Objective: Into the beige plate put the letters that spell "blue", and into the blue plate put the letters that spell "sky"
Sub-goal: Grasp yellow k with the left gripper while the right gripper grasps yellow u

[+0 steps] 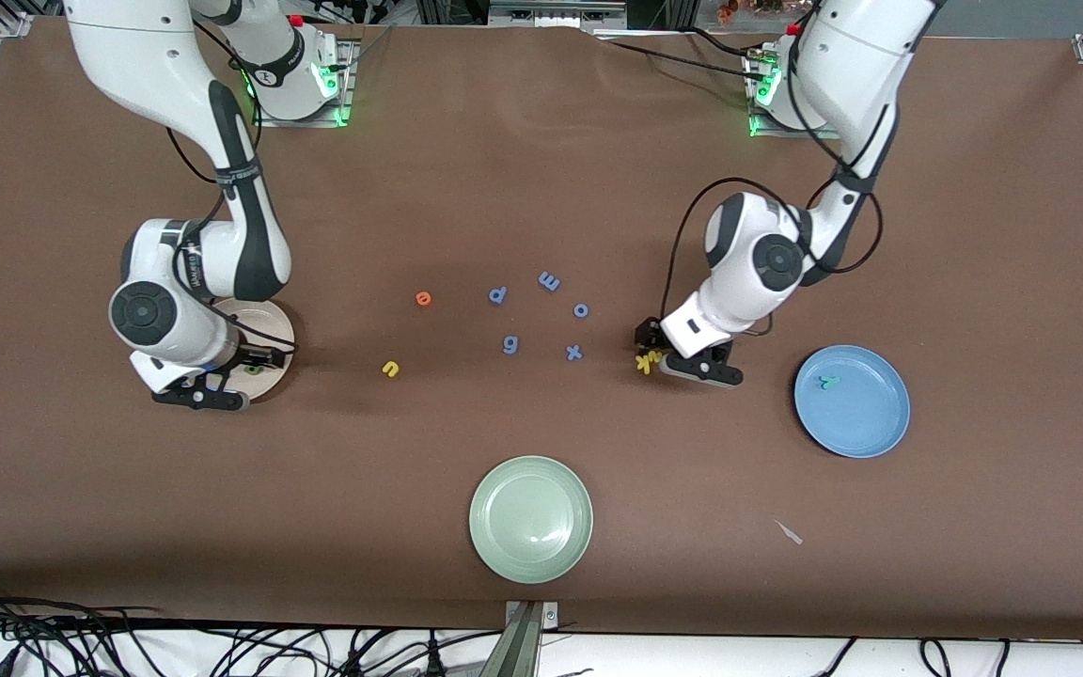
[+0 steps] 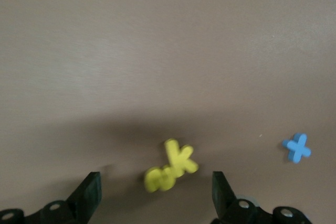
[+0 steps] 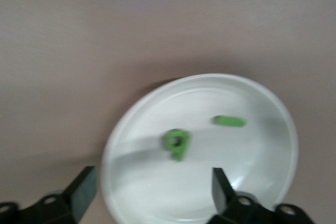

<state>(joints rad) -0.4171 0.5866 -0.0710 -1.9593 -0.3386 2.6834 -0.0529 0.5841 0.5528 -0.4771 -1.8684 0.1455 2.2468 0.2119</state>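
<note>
Between my left gripper's (image 2: 156, 195) wide-spread fingers lie the yellow k (image 2: 179, 159) and the yellow s (image 2: 159, 180), touching each other on the brown table (image 1: 541, 169), with nothing gripped yet; a blue x (image 2: 297, 148) sits near them. To do this pick well I judge I should settle on one letter, probably the k, and close squarely across it so the s is not dragged or flicked away. The blue plate (image 1: 871, 423) waits toward my left arm's end of the table, already holding the teal y (image 1: 827, 382). My right gripper (image 3: 152, 195) hangs over the beige plate (image 3: 262, 166) at the right arm's end, fingers wide apart and empty, and in that plate rest the dark green b (image 3: 177, 142) and the green l (image 3: 230, 121), apart from one another. Out on the table the yellow u (image 1: 391, 369) and orange e (image 1: 423, 298) are still to be fetched, the u nearer the front camera. Near them lie the blue p (image 1: 497, 295), m (image 1: 549, 280), o (image 1: 581, 309) and g (image 1: 510, 345), which I leave alone, as I do the pale green plate (image 1: 530, 519) nearest the front camera.
</note>
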